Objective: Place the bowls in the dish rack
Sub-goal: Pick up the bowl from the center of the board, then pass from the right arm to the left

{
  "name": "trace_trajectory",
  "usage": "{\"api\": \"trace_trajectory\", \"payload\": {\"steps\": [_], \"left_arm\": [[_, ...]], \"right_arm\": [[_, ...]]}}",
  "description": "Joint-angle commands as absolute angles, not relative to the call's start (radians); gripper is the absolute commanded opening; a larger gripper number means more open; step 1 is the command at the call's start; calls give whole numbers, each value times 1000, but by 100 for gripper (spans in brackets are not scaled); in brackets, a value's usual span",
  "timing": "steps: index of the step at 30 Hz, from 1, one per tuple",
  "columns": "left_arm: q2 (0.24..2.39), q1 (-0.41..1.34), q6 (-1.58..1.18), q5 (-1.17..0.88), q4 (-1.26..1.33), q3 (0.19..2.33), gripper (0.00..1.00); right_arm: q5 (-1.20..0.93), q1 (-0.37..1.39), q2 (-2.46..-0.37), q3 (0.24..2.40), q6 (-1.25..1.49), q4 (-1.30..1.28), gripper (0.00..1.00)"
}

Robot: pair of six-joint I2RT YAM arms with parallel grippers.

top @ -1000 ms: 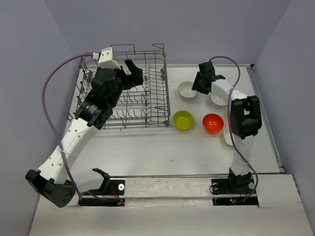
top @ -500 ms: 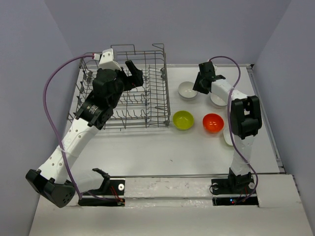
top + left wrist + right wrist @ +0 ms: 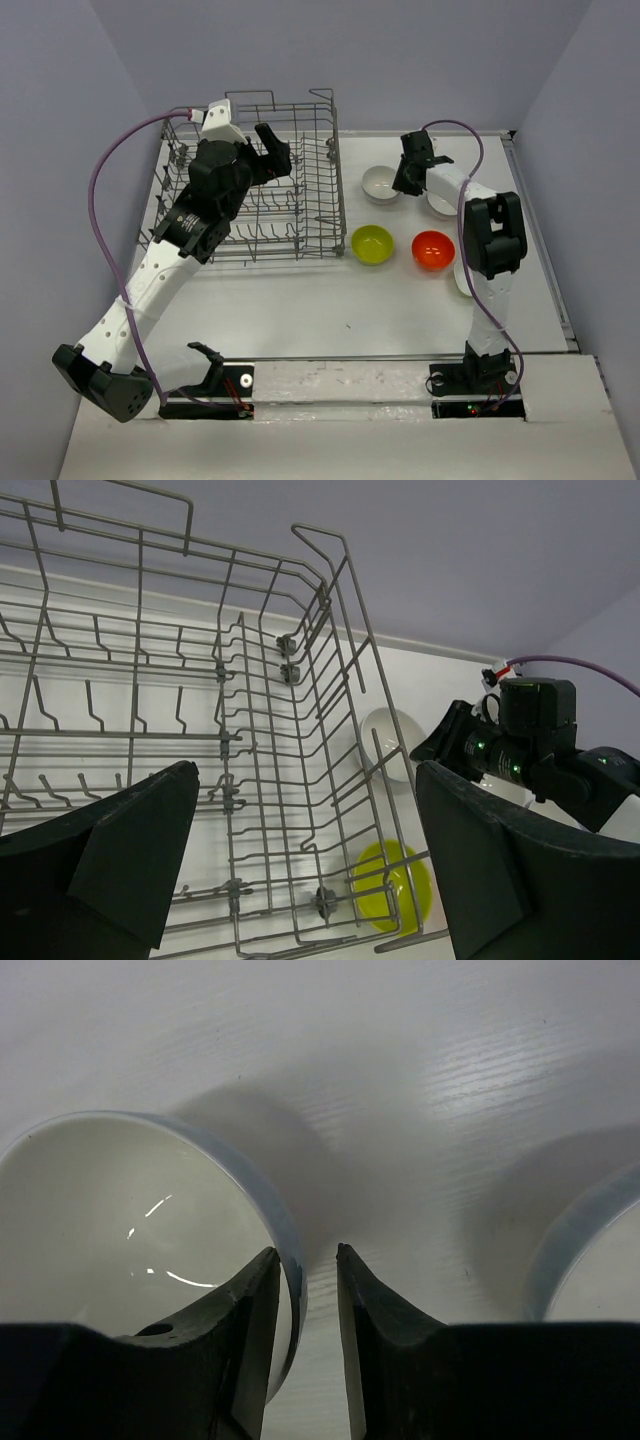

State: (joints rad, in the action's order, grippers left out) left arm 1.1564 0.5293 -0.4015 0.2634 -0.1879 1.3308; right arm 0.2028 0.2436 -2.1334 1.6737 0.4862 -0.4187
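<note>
Nearest you on the right of the desk (image 3: 330, 310), a white bowl (image 3: 461, 282) is half hidden behind the right arm. Just beyond sit a yellow-green bowl (image 3: 372, 244) and a red bowl (image 3: 433, 249), side by side and apart. Left of them stands the dish rack (image 3: 300, 215), upright with its tines pointing up and its sides square to the desk edges. Its long axis cannot be told. No bowl is in it.

Your left hand (image 3: 305, 780) hangs over the rack, released and holding nothing, as before. Farther right, your right hand (image 3: 300, 1252) straddles the rim of a second white bowl (image 3: 120, 1220), one finger inside and one outside. The fingers have narrowed since the earlier frame, but you cannot tell whether they pinch it yet. A third white bowl (image 3: 590, 1230) sits near its right.
</note>
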Motion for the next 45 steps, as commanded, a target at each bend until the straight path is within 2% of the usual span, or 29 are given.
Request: {"api": "trace_trajectory", "payload": {"steps": [1, 5, 11, 17, 38, 45], "left_arm": [[1132, 534, -391, 284, -155, 1318, 99], [1135, 532, -391, 287, -155, 1316, 99], [1138, 534, -391, 285, -155, 1315, 99], [1154, 532, -388, 284, -158, 1324, 99], [1253, 534, -370, 253, -190, 1423, 99], [1327, 534, -362, 241, -232, 1519, 99]], "right_arm": [[219, 253, -2132, 1678, 488, -403, 33], [219, 253, -2125, 1683, 488, -402, 22], [216, 253, -2109, 1692, 482, -399, 18], [201, 253, -2082, 1701, 482, -393, 1], [232, 253, -1933, 1812, 462, -433, 1], [256, 253, -1838, 1835, 451, -459, 1]]}}
